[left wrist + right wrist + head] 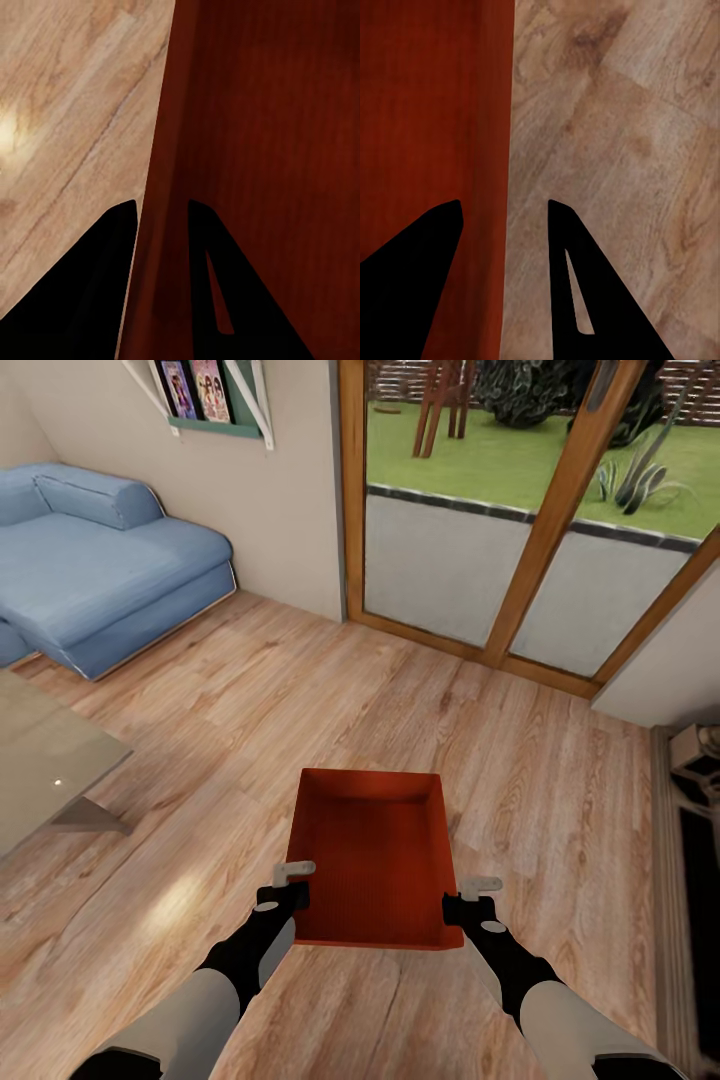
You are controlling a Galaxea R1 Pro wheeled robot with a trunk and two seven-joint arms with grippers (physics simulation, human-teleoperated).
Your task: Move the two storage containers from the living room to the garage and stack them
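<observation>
One orange-red storage container (370,850) sits low over the living room's light wood floor (300,690), straight ahead of me, open side up and empty. My left gripper (290,882) is at its near left corner. In the left wrist view its gripper (161,206) is shut on the container's side wall (161,150). My right gripper (478,888) is at the near right corner. There the gripper (505,204) straddles the container's wall (495,112), with floor showing between the wall and the outer finger (574,262). I cannot tell whether the container rests on the planks or hangs above them.
A blue sofa (100,570) stands at the back left, and a glass table (40,760) is close on the left. Wood-framed glass doors (520,510) face me. A dark fireplace edge (700,820) runs along the right. A wall shelf (205,400) holds books.
</observation>
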